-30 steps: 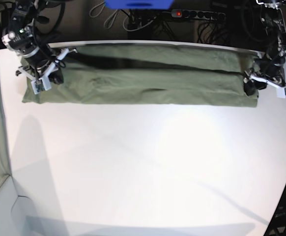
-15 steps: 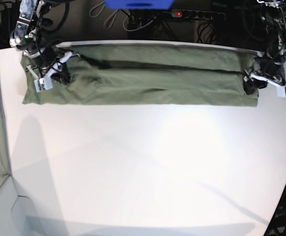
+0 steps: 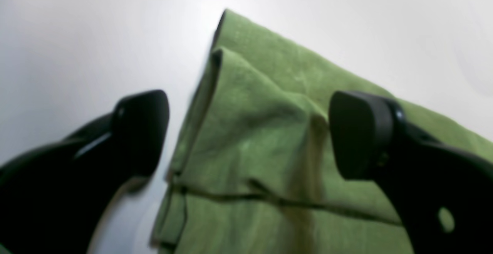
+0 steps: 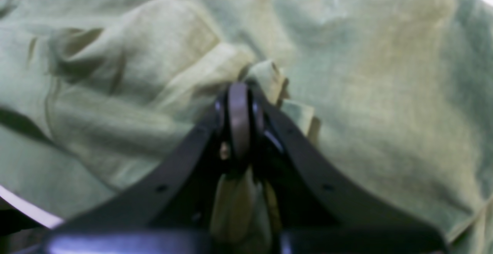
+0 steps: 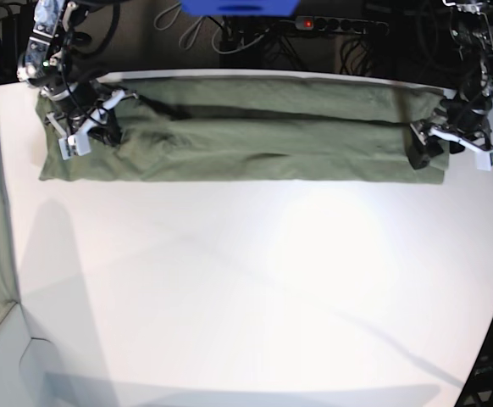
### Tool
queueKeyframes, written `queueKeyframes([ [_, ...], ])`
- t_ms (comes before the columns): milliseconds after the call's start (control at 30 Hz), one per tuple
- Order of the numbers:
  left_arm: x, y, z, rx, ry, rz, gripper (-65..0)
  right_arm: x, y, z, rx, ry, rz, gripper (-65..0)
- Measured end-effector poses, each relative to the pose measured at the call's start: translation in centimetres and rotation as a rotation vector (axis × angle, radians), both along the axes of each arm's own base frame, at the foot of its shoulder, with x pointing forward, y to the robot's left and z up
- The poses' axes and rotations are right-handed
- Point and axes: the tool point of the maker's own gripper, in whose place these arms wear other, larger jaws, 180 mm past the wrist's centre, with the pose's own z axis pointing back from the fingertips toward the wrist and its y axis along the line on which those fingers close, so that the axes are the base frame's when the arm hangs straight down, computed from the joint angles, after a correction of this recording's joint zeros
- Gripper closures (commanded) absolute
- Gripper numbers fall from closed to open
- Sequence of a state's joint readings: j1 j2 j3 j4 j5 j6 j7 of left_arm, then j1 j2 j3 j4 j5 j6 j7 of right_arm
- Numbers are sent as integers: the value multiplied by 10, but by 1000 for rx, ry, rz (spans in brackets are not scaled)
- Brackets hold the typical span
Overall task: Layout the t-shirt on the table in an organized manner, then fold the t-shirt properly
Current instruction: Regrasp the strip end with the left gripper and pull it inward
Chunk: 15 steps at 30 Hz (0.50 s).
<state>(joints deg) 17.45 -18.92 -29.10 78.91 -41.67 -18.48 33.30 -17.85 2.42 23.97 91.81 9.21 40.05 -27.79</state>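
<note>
One t-shirt [image 5: 246, 127], one table [image 5: 246, 280], two grippers. The shirt lies as a long folded olive band along the table's 12 o'clock edge, matte woven cotton with soft creases on smooth white. The left gripper [image 5: 440, 146] at 3 o'clock now stands spread wide over the shirt's corner, wider than a second ago; the right gripper [image 5: 94, 127] at 9 o'clock stays pinched on a fold of shirt

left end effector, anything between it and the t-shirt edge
Nothing visible. The left end effector is open right over the t-shirt edge, one finger over the bare table, the other over the cloth.
</note>
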Motion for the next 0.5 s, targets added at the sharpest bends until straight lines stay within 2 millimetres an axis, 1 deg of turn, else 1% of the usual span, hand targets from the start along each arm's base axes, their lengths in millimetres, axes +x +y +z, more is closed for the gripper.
queueKeyframes([
  [133, -5, 1, -1, 5, 4, 3, -650, 0, 0, 0, 0, -1, 0, 0],
  [333, -7, 2, -3, 16, 11, -8, -650, 4, 0, 1, -1, -1, 1, 0],
  [433, -8, 4, -7, 92, 28, -40, -650, 4, 0, 1, -1, -2, 1, 0],
  [500, -9, 0, -11, 141, 36, -57, -650, 4, 0, 1, -1, -1, 1, 0],
])
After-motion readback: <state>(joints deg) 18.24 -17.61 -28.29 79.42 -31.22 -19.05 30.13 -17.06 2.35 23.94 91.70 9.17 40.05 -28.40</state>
